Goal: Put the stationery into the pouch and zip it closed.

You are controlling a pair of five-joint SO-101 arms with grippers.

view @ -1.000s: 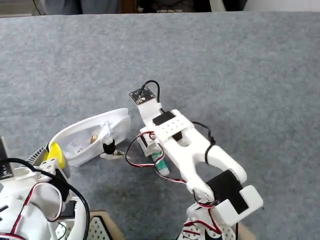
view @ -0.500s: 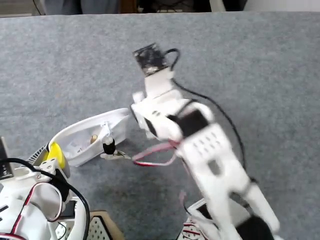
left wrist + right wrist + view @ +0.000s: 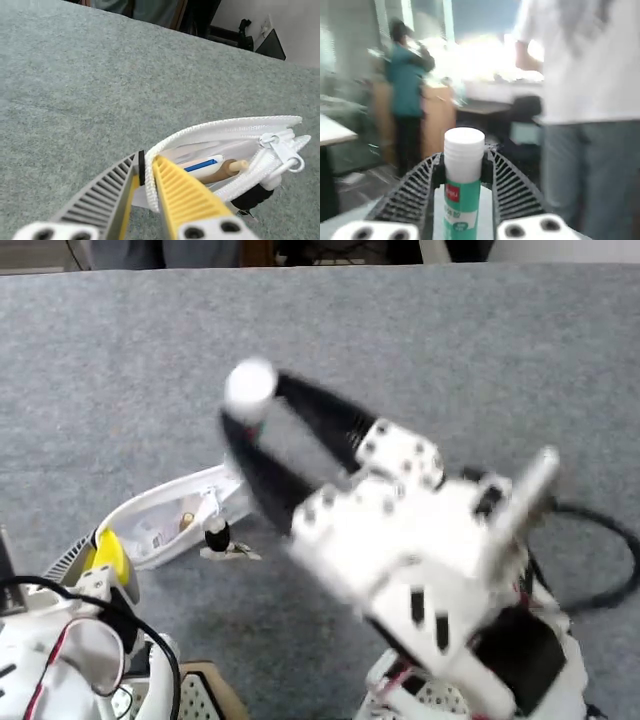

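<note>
Glue stick (image 3: pixel 463 200), light, rigid, slick plastic barrel, is clamped near its top by right gripper (image 3: pixel 463 167), clear of table (image 3: pixel 500 340); mid-barrel grip looks safer; left gripper (image 3: pixel 146 165) pinches rim of soft, open-mouthed pouch (image 3: pixel 225 125) held above table.

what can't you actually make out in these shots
- left wrist view: in the pouch a blue-marked item and a tan tip show; its wall hides the rest.
- right wrist view: the glue stick has its lower end cut off by the picture's edge.
- high view: motion blur smears the outline of the right gripper.
- high view: the black thing beside the pouch is too small to identify.
</note>
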